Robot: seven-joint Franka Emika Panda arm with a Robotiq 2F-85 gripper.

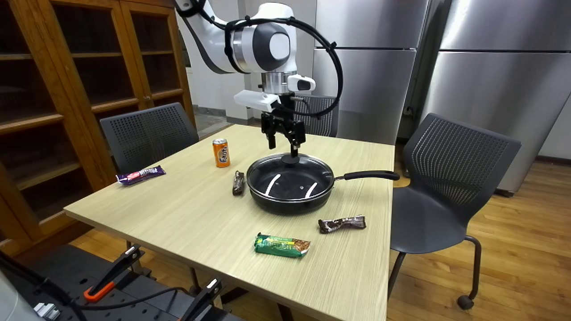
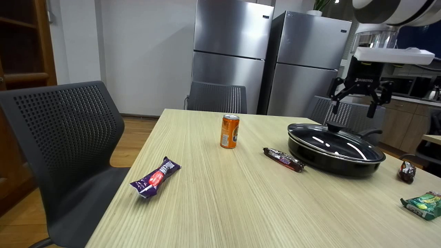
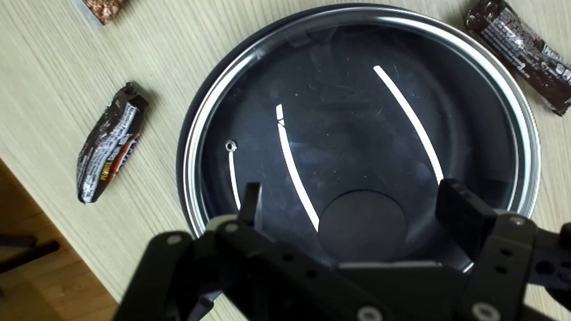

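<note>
tool spread, we see nothing pinched | knob below it, atop glass lid | pan beneath bears the lid, tool doesn't

1. A pale wood-grain table is spreading out beneath the jaws.
2. Two steel refrigerators are standing and gleaming beyond the jaws.
3. In an exterior view, a glass-doored wooden cabinet is rising left of the jaws, and dark chairs are standing left of, right of and behind them.
4. A plank floor is showing well below the jaws.
5. In an exterior view, a pale wall is stretching left of the jaws.
</note>
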